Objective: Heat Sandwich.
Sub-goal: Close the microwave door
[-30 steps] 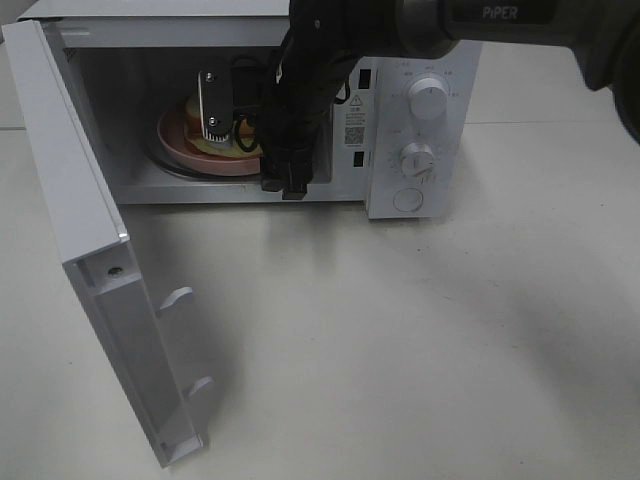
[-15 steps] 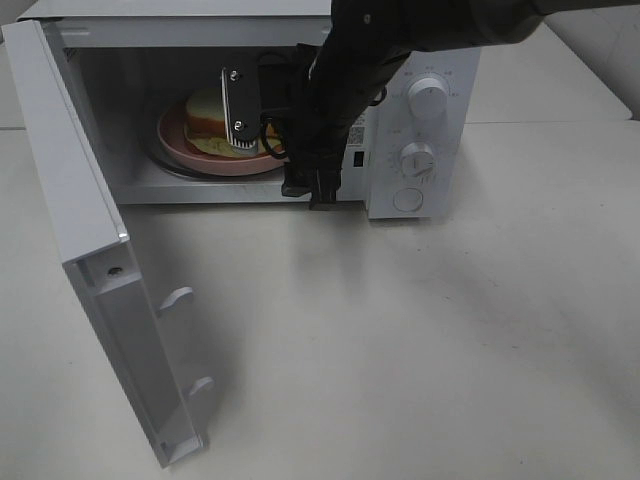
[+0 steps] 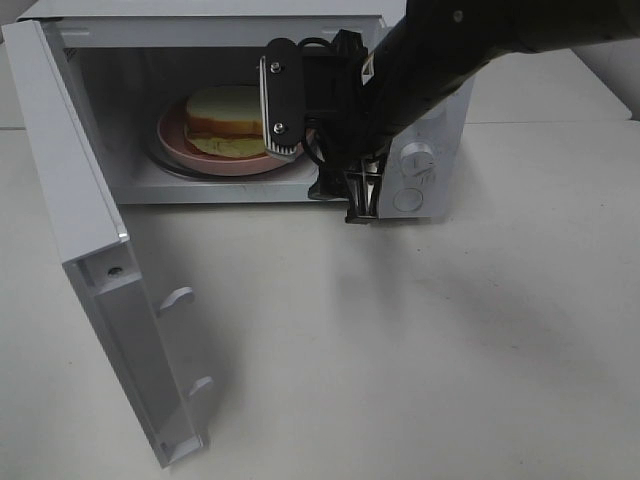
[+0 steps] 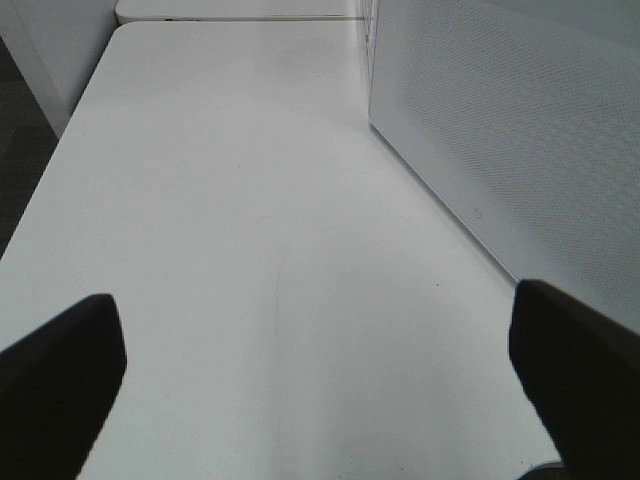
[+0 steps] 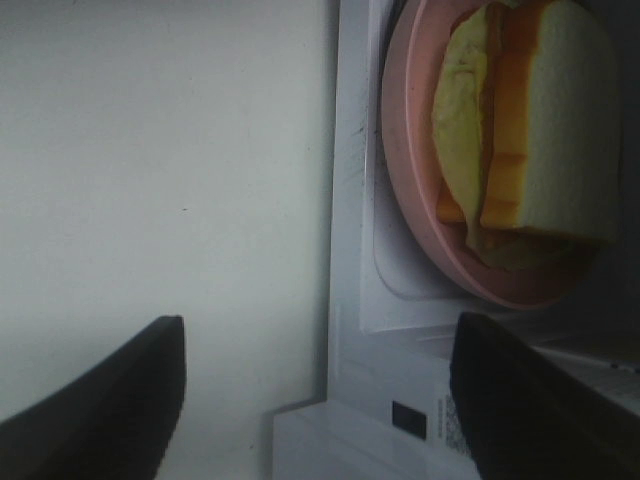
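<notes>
The sandwich (image 3: 225,118), white bread over orange and pale yellow-green layers, lies on a round pink plate (image 3: 232,166) inside the open microwave (image 3: 330,25). My right gripper (image 3: 320,185) hangs just outside the cavity's front right, by the control panel, open and empty. The right wrist view shows the sandwich (image 5: 510,130) on the plate (image 5: 402,150) beyond the open right gripper (image 5: 320,400), with nothing between its fingers. My left gripper (image 4: 320,385) is open over bare table beside the microwave's perforated side (image 4: 500,130); it is out of the high view.
The microwave door (image 3: 70,200) swings wide open to the left, reaching toward the table's front. Two knobs (image 3: 418,160) and a round button sit on the panel, partly behind the right arm. White table (image 3: 400,350) spreads in front.
My right gripper has drawn back out of the microwave cavity, moving right and toward the front. The sandwich and plate stay inside, now uncovered.
</notes>
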`<action>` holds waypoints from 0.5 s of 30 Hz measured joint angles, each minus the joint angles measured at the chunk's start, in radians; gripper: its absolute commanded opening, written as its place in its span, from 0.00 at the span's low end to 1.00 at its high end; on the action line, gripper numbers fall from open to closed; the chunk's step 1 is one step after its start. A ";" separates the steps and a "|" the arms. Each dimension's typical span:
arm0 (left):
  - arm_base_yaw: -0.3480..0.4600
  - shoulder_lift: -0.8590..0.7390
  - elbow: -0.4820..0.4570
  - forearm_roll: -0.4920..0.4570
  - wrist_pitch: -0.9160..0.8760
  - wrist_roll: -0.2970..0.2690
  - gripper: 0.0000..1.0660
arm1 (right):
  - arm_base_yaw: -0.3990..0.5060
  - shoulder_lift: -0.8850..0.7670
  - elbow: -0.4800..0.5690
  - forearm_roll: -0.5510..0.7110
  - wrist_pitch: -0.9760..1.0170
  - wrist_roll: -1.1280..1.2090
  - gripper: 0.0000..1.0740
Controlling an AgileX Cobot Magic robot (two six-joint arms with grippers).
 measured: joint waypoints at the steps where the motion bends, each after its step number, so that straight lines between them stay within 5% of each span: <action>1: 0.000 0.000 0.000 0.000 0.000 0.000 0.94 | 0.000 -0.032 0.037 0.003 -0.010 0.020 0.68; 8: 0.000 0.000 0.000 0.000 0.000 0.000 0.94 | 0.000 -0.127 0.143 0.023 -0.055 0.155 0.76; 15: 0.000 0.000 0.000 0.000 0.000 0.000 0.94 | 0.000 -0.258 0.276 0.023 -0.066 0.247 0.74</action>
